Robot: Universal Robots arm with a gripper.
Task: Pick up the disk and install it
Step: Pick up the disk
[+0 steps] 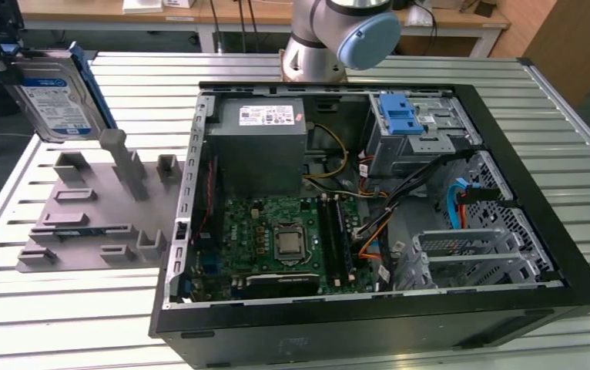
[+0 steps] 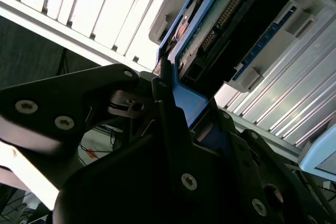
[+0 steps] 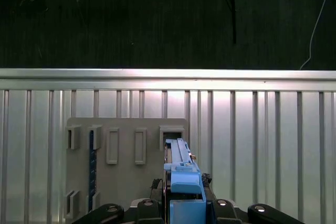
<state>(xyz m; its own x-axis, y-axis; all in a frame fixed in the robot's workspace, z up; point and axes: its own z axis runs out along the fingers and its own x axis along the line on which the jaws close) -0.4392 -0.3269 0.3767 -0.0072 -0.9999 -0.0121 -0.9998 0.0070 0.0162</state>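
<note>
The disk point(image 1: 54, 96), a silver drive with a blue-and-white label in a blue frame, hangs upright above the table at the exterior view's far left. My gripper point(image 1: 18, 55) is shut on its upper end. It is clear of the grey holder plate point(image 1: 95, 208) below it. In the first wrist view the disk point(image 3: 181, 174) is edge-on, sticking out from my gripper point(image 3: 184, 208) over the holder plate point(image 3: 123, 182). The second wrist view shows black fingers point(image 2: 168, 108) clamped on the blue frame of the disk point(image 2: 210, 35).
The open computer case point(image 1: 541, 193) lies flat on the slatted metal table point(image 1: 58, 324), to the exterior view's right of the holder plate. A drive cage with a blue clip point(image 1: 403, 116) sits in its far corner. My arm's base point(image 1: 336, 38) stands behind the case. A blue strip point(image 3: 92, 166) rests in one holder slot.
</note>
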